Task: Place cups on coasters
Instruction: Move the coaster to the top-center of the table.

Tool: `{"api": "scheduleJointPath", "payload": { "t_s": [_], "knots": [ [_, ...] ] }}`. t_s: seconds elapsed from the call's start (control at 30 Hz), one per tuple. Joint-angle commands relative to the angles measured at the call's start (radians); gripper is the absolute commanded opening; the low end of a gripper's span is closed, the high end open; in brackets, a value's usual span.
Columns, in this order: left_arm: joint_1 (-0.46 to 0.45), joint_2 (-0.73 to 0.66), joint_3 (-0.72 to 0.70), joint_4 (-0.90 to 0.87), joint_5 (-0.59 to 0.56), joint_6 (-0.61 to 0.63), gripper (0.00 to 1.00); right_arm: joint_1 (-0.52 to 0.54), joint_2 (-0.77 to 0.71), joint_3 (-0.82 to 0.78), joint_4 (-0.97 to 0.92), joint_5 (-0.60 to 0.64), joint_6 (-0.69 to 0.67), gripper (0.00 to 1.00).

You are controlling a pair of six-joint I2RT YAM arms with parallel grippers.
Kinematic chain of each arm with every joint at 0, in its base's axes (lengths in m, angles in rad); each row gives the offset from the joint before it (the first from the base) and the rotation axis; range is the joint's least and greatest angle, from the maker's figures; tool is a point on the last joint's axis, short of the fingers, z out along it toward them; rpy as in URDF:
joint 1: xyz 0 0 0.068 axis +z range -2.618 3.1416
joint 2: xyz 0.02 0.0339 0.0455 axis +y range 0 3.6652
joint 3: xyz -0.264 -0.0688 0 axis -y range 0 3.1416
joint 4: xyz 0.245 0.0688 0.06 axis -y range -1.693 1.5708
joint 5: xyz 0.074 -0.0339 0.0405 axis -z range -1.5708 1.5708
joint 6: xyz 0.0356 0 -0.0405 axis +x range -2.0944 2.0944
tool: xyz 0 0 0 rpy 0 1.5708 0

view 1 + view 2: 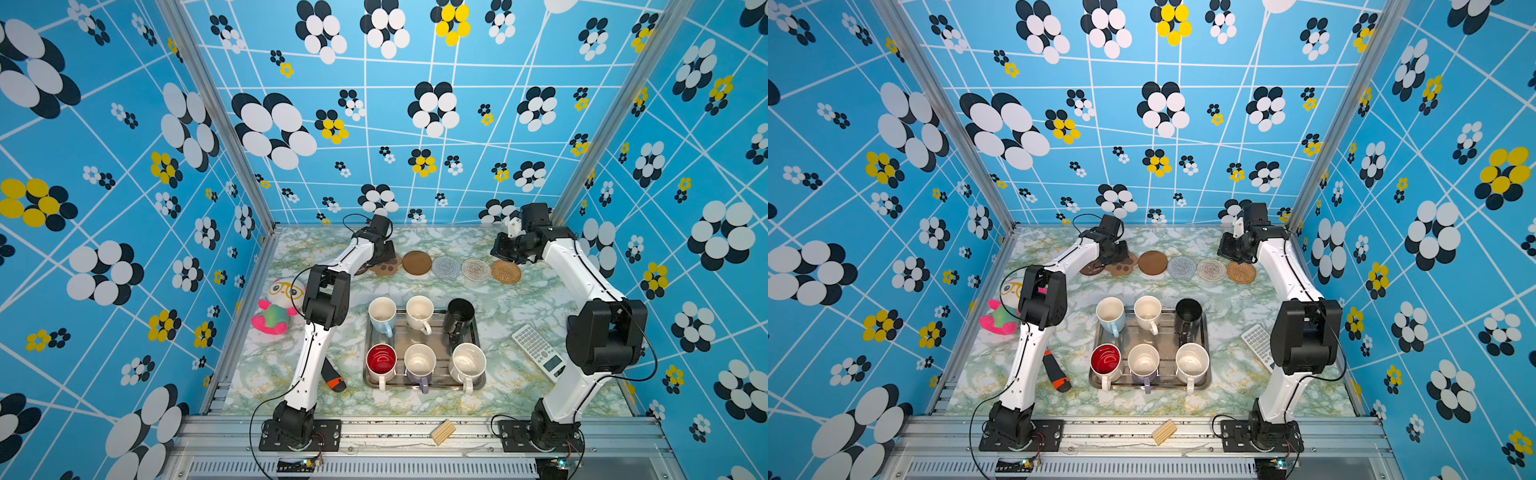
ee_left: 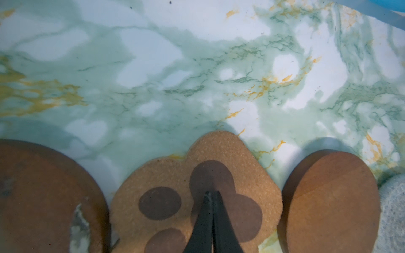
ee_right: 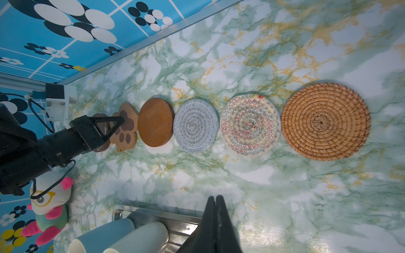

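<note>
Brown disc coaster (image 1: 1091, 269) partly hidden | left tool (image 2: 210, 193) closed, empty | right tool (image 3: 215, 197) closed, empty

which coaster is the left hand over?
The tan paw-shaped cork coaster, between the brown wooden discs; the shut left hand points at its dark pad.

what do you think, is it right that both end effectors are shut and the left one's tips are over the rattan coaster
Not quite. The left end effector and right end effector are both shut, but the left one's tips are over the paw-shaped coaster, not the rattan coaster; the left wrist view shows it.
</note>
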Motion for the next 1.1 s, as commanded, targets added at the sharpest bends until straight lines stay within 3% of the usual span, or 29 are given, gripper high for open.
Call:
{"api": "scheduleJointPath", "payload": {
  "t_s": [0.0, 0.3, 0.77, 1.07],
  "knots": [
    [-0.006, 0.019, -0.098, -0.167, -0.030, -0.016, 0.07, 0.009, -0.027, -0.012, 0.008, -0.017, 0.013, 0.00],
    [-0.009, -0.009, -0.121, -0.137, -0.019, -0.026, 0.10, 0.011, -0.024, -0.011, 0.008, -0.022, 0.011, 0.00],
    [-0.011, -0.011, 0.154, -0.201, -0.024, -0.011, 0.26, 0.013, -0.035, 0.017, -0.012, -0.027, 0.003, 0.00],
    [-0.026, -0.041, 0.259, -0.164, 0.035, 0.016, 0.30, 0.023, -0.007, 0.040, 0.000, -0.076, 0.007, 0.00]
  ]
}}
